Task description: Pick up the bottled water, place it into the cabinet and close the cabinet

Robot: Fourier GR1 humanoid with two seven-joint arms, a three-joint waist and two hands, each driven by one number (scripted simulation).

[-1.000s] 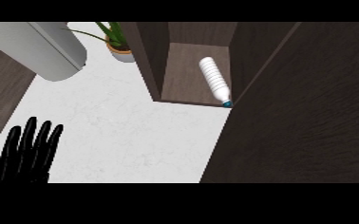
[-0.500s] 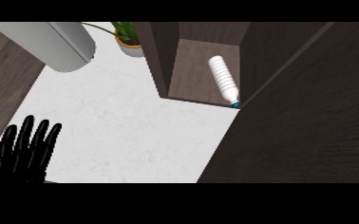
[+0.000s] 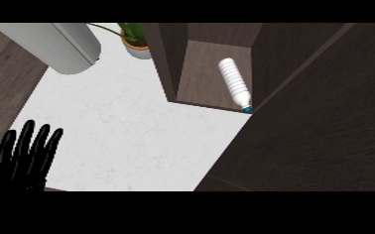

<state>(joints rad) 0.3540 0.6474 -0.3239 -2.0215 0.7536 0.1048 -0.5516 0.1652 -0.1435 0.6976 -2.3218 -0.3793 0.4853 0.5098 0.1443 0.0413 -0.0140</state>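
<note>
Bottled water lies on its side on the floor of the cabinet, at about 1 o'clock in the head view. Its body points toward the back and its blue cap sits at the front lip, close to the right-hand wall. I judge the placing step done. The cap is at the very edge, so the closing door may touch it.

Cabinet door: the dark panel running from 2 o'clock down to 5 o'clock, standing out over the white counter. The compartment is open to view, so closing remains.

My left hand rests at 8 o'clock by the lower-left edge. Its fingers are straight, slightly spread and pointing up, with nothing in them. There it is well apart from the door's swing. My right hand shows in no view.

Further out, a potted plant stands at 11 o'clock, just beside the cabinet's left wall. A grey cylinder lies at 10 o'clock. Neither is in the door's path, by my judgement.
</note>
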